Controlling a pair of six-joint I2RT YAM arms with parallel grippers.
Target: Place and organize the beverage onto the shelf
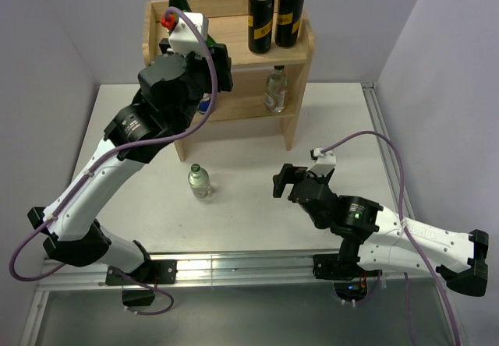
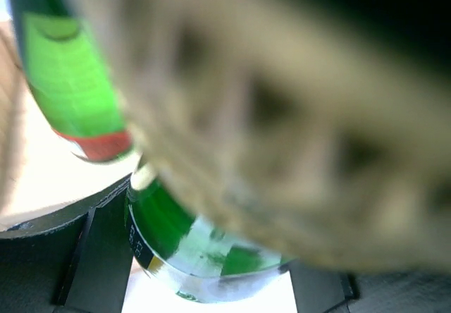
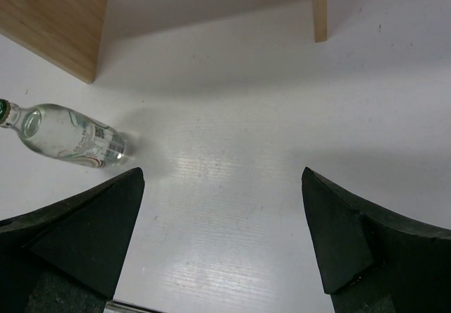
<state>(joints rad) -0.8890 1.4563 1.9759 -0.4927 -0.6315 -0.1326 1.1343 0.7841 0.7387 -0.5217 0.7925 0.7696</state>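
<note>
Bottle [image 2: 169,235], green, is clamped in closed left gripper [image 2: 204,281] at shelf [image 1: 234,28] top; upright release is advised. Right gripper [image 3: 222,242] is spread, empty.

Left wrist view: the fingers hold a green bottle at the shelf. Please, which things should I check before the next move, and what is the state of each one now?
1. Left fingers closed on the green bottle: ok.
2. Base of the green bottle resting on the shelf: cannot tell, it is hidden in every view.
3. Gap to the second green bottle: cannot tell, the view is blurred.
4. Two black cans upright at the right end of the shelf top: ok.
5. Right fingers open and empty: ok.
6. Clear bottle on the table, touched by nothing: ok.
</note>
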